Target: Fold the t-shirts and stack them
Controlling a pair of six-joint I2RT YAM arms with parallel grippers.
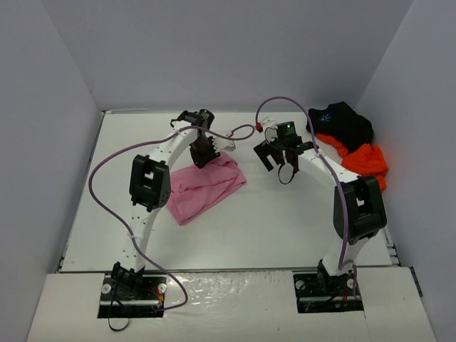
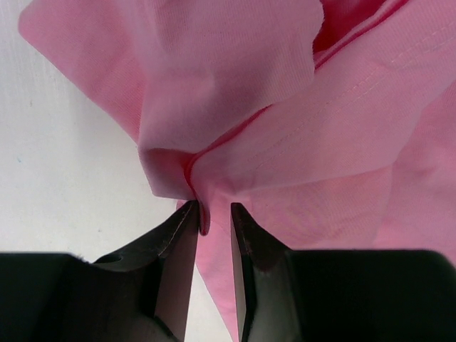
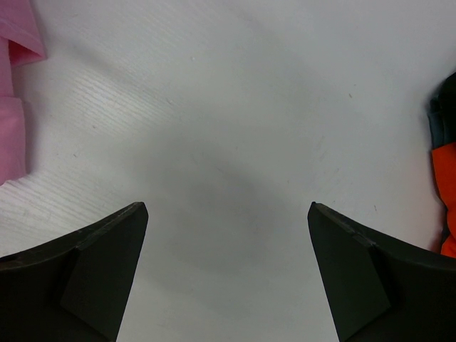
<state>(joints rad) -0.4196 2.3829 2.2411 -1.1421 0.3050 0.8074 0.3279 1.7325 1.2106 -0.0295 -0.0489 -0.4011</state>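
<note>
The pink t-shirt [image 1: 206, 187] lies crumpled on the white table left of centre. My left gripper [image 1: 203, 153] is at its far edge, part open around a bunched fold of the pink cloth [image 2: 285, 107], which runs between the narrow jaws [image 2: 214, 206]. My right gripper [image 1: 279, 158] is open and empty over bare table [image 3: 228, 206], right of the pink shirt, whose edge shows at the left [image 3: 13, 135]. The black t-shirt [image 1: 342, 122] with its light-blue starburst and the orange t-shirt [image 1: 363, 160] lie heaped at the far right; their edges show in the right wrist view [image 3: 447, 178].
Grey walls close the table [image 1: 271, 228] at the back and on both sides. A purple cable [image 1: 107, 185] loops off the left arm, and another arcs above the right arm.
</note>
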